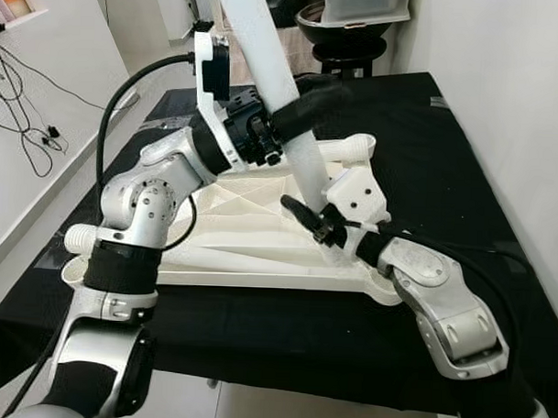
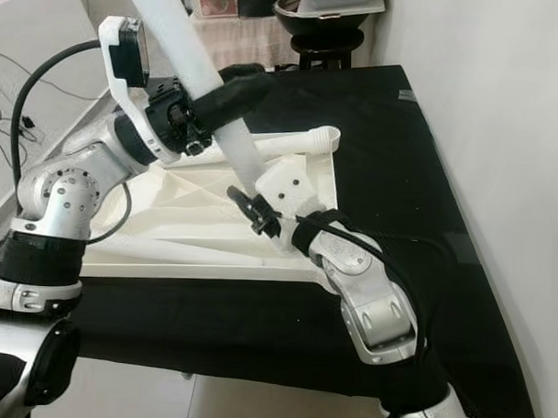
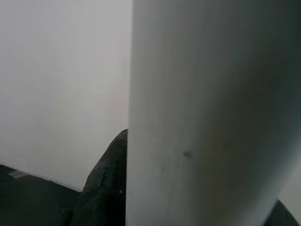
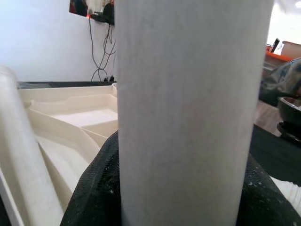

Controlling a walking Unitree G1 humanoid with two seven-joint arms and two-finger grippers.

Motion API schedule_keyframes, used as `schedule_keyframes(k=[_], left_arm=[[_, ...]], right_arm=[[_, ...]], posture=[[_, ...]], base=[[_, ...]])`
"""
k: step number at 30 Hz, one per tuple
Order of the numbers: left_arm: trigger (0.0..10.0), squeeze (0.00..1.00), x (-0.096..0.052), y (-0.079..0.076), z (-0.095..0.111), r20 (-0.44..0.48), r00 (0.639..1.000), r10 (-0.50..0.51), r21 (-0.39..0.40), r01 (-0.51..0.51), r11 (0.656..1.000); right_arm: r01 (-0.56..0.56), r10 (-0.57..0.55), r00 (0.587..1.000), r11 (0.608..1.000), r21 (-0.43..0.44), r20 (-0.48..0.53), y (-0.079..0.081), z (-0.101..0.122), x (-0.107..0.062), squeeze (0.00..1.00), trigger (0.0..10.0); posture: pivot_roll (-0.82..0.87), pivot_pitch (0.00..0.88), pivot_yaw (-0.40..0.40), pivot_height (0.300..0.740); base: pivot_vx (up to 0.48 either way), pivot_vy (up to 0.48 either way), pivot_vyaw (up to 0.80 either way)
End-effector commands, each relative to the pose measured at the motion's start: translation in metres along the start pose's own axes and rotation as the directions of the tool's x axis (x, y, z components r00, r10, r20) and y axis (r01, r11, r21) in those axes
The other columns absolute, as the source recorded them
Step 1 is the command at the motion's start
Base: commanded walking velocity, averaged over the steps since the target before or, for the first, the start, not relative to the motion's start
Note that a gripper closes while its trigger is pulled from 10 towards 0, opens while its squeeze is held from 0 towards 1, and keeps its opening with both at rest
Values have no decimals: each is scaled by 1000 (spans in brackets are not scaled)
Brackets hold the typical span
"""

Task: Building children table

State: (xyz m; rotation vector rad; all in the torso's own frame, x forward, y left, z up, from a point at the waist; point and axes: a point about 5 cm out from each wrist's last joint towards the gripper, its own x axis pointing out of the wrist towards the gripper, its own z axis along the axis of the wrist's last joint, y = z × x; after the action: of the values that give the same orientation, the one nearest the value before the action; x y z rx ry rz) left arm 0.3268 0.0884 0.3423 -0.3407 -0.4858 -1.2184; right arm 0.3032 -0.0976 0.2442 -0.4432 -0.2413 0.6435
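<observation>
While the long white plastic table leg (image 1: pixel 291 118) stands tilted in the corner socket of the upturned white ribbed plastic tabletop (image 1: pixel 233 217) on the black-covered table (image 1: pixel 446 160), right gripper (image 1: pixel 308 217) pinches its base and left gripper (image 1: pixel 301 104) clamps it higher. Straighten it, then twist squarely. No readable labels.

White table leg (image 1: pixel 266 53), cream tabletop (image 1: pixel 242 208), black cloth (image 1: pixel 446 160), black-fingered hands.
</observation>
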Motion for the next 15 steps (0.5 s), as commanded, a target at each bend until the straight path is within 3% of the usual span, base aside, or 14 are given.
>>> schedule_keyframes(k=[1,2,3,10,11,15], left_arm=[[0,0,-1,-1,9,89,996,-15,-50,19,999],[0,0,-1,-3,9,89,996,-24,-51,29,998],[0,0,0,-5,8,86,995,-42,-51,46,998],[0,0,5,-21,6,60,980,-189,-68,193,979],[0,0,7,-24,4,48,976,-213,-67,216,974],[0,0,9,-26,3,40,973,-228,-66,230,971]], right_arm=[[-35,36,999,999,-16,18,12,4,6,0,10000],[-26,26,1000,1000,-9,11,11,3,6,0,10000],[-41,41,999,999,19,2,11,1,7,1000,10000],[-103,105,993,994,49,-54,13,-7,17,996,10000],[-100,103,992,994,51,-70,14,-10,21,157,10000],[-98,102,992,994,52,-80,14,-12,23,157,10000]], posture=[[-123,76,110,740],[-123,76,110,740],[-124,74,109,740],[-127,65,98,740],[-126,65,98,740],[-126,65,98,740]], base=[[0,0,0],[0,0,0],[0,0,0],[0,0,0],[0,0,0],[0,0,0]])
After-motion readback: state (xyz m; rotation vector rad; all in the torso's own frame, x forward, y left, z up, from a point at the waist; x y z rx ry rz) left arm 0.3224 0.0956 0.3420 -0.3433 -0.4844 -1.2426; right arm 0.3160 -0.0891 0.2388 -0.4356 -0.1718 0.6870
